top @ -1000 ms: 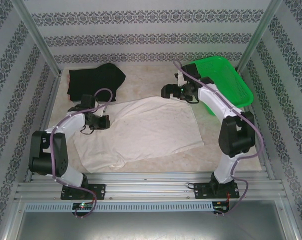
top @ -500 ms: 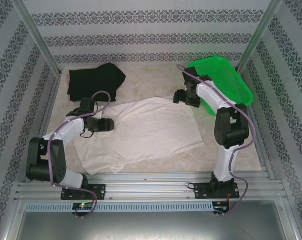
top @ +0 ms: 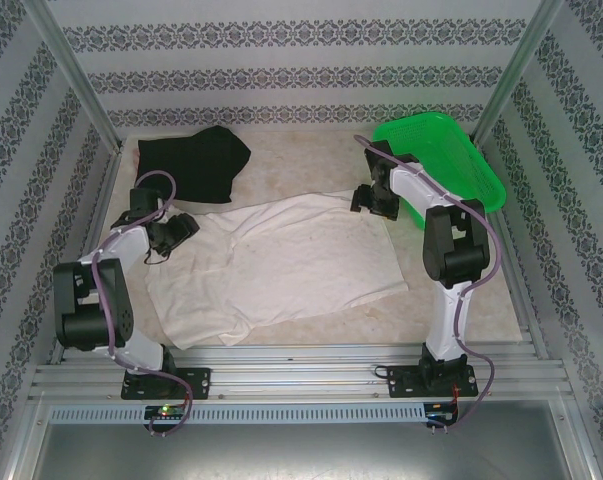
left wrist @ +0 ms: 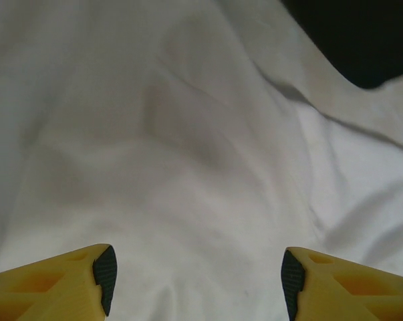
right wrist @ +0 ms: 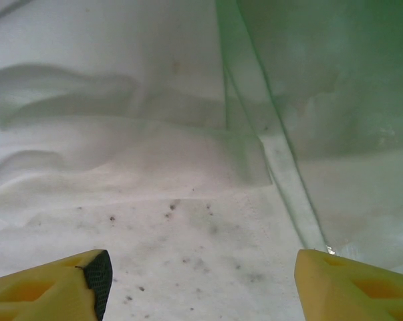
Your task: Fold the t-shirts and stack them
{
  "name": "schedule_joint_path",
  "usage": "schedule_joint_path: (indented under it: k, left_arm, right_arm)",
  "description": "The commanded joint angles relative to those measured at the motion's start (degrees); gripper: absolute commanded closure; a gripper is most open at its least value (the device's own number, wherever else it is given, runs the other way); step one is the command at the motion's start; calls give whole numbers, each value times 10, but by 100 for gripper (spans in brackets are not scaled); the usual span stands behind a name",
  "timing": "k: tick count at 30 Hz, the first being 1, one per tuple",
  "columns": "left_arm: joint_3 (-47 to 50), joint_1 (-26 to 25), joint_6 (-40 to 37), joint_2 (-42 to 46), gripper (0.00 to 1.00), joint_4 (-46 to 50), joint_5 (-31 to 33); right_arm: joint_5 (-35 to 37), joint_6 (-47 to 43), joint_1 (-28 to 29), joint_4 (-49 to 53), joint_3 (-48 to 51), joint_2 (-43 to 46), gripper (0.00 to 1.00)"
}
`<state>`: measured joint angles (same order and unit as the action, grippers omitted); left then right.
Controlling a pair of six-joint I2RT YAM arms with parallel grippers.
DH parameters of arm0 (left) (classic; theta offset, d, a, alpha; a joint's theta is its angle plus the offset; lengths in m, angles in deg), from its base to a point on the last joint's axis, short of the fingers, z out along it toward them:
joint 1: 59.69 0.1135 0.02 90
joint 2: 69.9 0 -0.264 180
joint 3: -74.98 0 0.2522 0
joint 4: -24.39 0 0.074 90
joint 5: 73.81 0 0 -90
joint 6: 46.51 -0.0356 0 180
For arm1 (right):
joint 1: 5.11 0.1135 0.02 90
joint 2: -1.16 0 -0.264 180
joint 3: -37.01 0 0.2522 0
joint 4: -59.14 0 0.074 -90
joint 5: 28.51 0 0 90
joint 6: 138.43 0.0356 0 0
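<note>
Top view: the cream-white t-shirt (top: pixel 291 260) lies spread over the middle of the surface (top: pixel 291 160), rumpled along its 12 o'clock edge. The black t-shirt (top: pixel 191 165) sits bunched at 11 o'clock, apart from the white one or just touching it; we cannot tell which. The green basket (top: pixel 436 140) stands at 1 o'clock.

Left tool (top: pixel 181 228): at the white shirt's 9 o'clock edge. In its wrist view the left tool (left wrist: pixel 194 277) has its fingers apart with nothing between them. White cloth (left wrist: pixel 188 134) lies below and the black shirt (left wrist: pixel 361 40) shows at 1 o'clock.

Right tool (top: pixel 363 202): at the white shirt's 1 o'clock corner, close to the basket. In its wrist view the right tool (right wrist: pixel 201 274) is also spread and empty, with shirt folds (right wrist: pixel 67 93) at 10 o'clock and the basket wall (right wrist: pixel 321 67) at 2 o'clock.

Judgement: the step in hand is taking hold of the white shirt's two far corners for a first fold.
- Bring each tool down onto a cloth edge, not the flat middle.
- Pinch both layers.
- On the right, bite inside the hem, clear of the basket wall.
- Lift both sides together so the cloth stays taut.

We read no brand, label or writing anywhere.
</note>
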<state>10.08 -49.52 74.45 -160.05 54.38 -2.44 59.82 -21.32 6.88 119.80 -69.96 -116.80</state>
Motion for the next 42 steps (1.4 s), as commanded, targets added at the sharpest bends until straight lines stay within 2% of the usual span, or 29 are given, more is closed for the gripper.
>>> schedule_joint_path:
  k: [1, 8, 21, 24, 28, 37, 42]
  left_arm:
    - [-19, 17, 46, -40, 34, -32, 41]
    - [-65, 43, 38, -92, 35, 6, 107]
    - [-88, 64, -2, -138, 36, 20, 107]
    - [-88, 67, -5, -148, 36, 21, 105]
    - [-92, 73, -7, -159, 36, 20, 101]
    - [-121, 91, -11, -183, 37, 34, 89]
    - [-126, 93, -14, -188, 37, 35, 80]
  right_arm:
    - [21, 2, 1, 5, -10, -19, 29]
    - [36, 5, 1, 7, -21, -37, 36]
    - [69, 31, -2, -11, -65, -66, 58]
    - [63, 27, 0, 10, -96, -87, 63]
    - [75, 22, 4, 13, -90, -84, 65]
    - [96, 6, 22, 24, -78, -81, 75]
    - [97, 15, 34, 17, -57, -72, 71]
